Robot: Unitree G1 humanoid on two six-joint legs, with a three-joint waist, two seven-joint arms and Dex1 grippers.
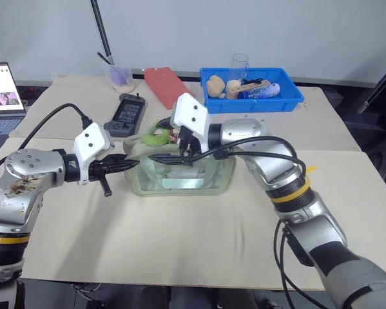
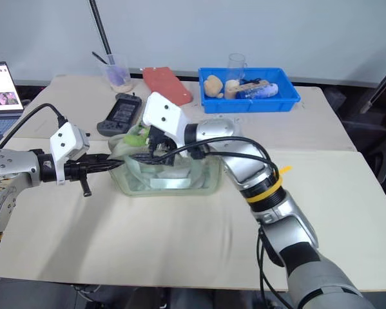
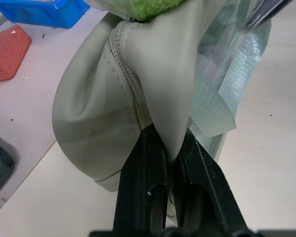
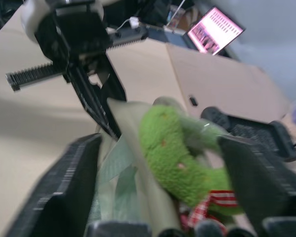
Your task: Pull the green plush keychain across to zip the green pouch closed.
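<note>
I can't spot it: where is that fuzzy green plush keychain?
The fuzzy green plush keychain sits at the pale green pouch's top left end, between the right gripper's open fingers.

Bright, even light with soft shadows; right wrist view blurred.

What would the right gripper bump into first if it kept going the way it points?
Probably the keychain, which sits right between the open right gripper's fingers. Past it comes the pouch end pinched by the left gripper.

Blue bin (image 1: 289, 100), red case (image 1: 167, 85), laptop (image 1: 2, 93) behind.
</note>
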